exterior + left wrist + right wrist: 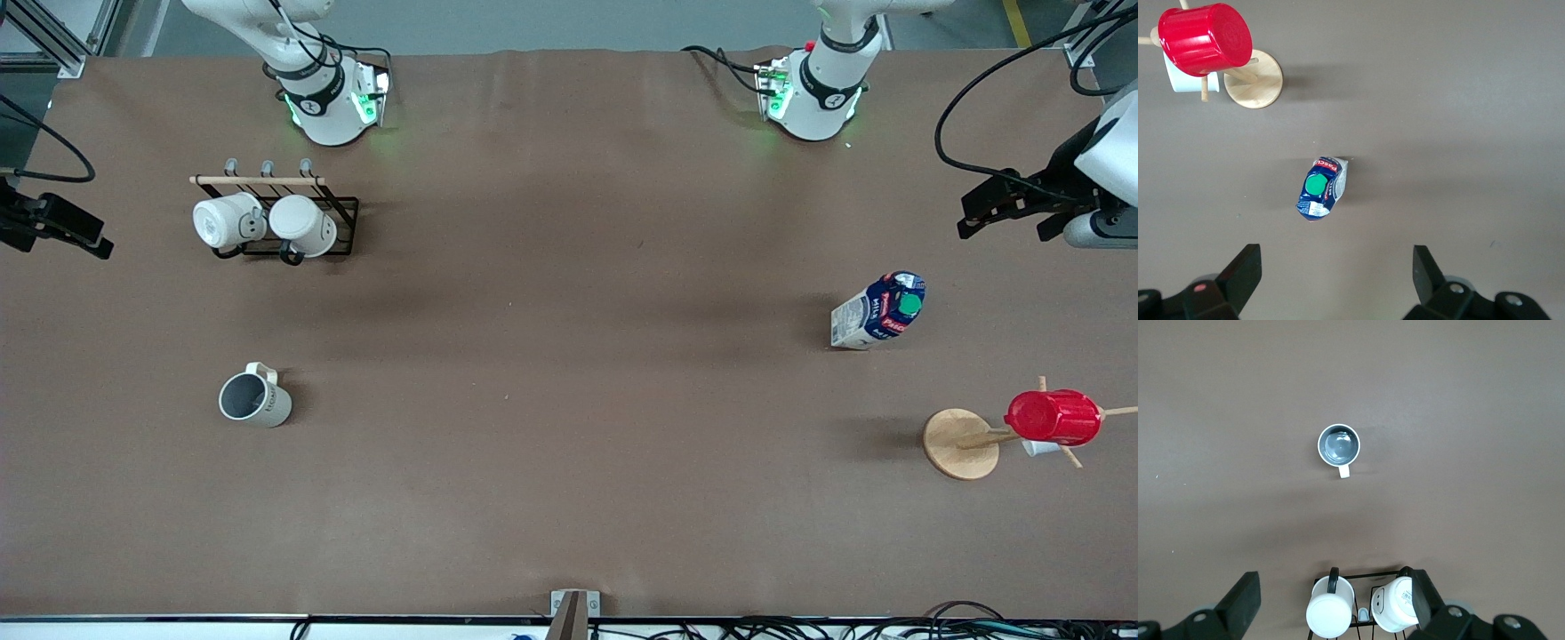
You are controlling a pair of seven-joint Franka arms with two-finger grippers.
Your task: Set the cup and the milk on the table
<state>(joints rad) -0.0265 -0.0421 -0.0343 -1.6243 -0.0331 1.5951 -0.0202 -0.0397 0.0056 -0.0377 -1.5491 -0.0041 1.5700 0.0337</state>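
Note:
The cup point(255, 400), cream-white with a grey inside, stands upright on the brown table point(569, 400) toward the right arm's end. In the right wrist view the cup point(1339, 445) is seen from above. The milk point(880, 309) stands upright on the table toward the left arm's end; its green cap shows in the left wrist view point(1321, 188). My left gripper point(1009, 222) is open and empty, high over the table edge beside the milk point(1335, 273). My right gripper point(67, 227) is open and empty, high over the table's other end point(1333, 600).
A black wire rack point(342, 209) holds two white mugs point(227, 222) near the right arm's base. A wooden mug tree point(960, 443) with a red ribbed cup point(1053, 416) stands nearer the front camera than the milk. Cables lie along the front edge.

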